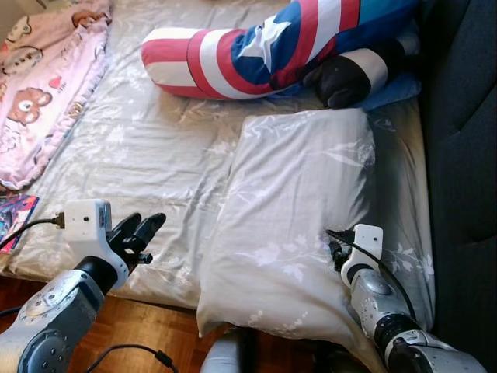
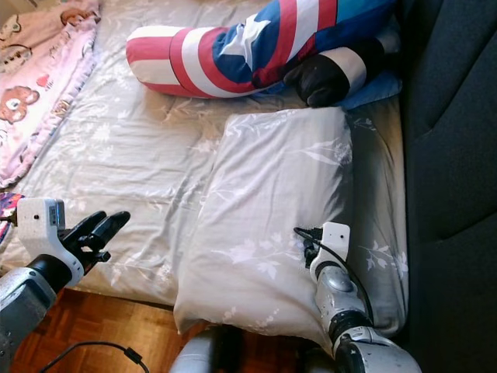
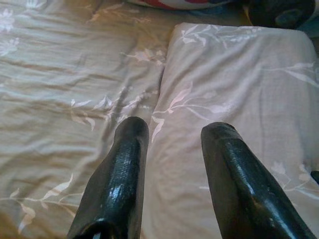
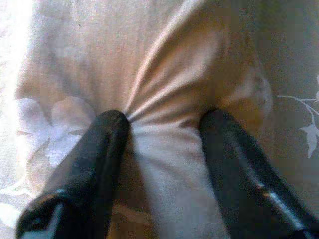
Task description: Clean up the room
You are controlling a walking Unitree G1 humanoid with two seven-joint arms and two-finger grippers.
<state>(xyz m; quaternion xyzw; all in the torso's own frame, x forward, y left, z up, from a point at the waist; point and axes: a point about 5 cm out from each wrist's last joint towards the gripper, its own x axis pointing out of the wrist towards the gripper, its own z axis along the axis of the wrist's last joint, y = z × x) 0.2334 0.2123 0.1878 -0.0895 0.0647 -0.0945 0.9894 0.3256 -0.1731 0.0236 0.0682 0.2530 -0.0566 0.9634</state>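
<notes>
Left eye view, read from nine o'clock round to three: a pink blanket (image 1: 46, 85) with cartoon bears lies bunched at about ten o'clock on the grey floral sheet (image 1: 147, 155), so that side of the bed is not yet made. At seven o'clock the left gripper (image 1: 142, 230) hovers over the near edge of the mattress, its two black fingers parted with nothing between them. In the left wrist view those fingers point toward the seam where the pillow (image 1: 299, 210) meets the sheet, which reads as a reach lined up for the pillow's near left side.

The pillow itself lies at the centre, angled, its near corner hanging past the mattress edge at six o'clock; that overhang is probably why it is being handled. At twelve o'clock a long red, white and blue striped cushion (image 1: 256, 47) lies crosswise.

At five o'clock the right gripper (image 4: 162, 127) presses into the pillow's near right part. The right wrist view shows a fold of pillow fabric gathered between its fingers, so it is pinching the cloth.
</notes>
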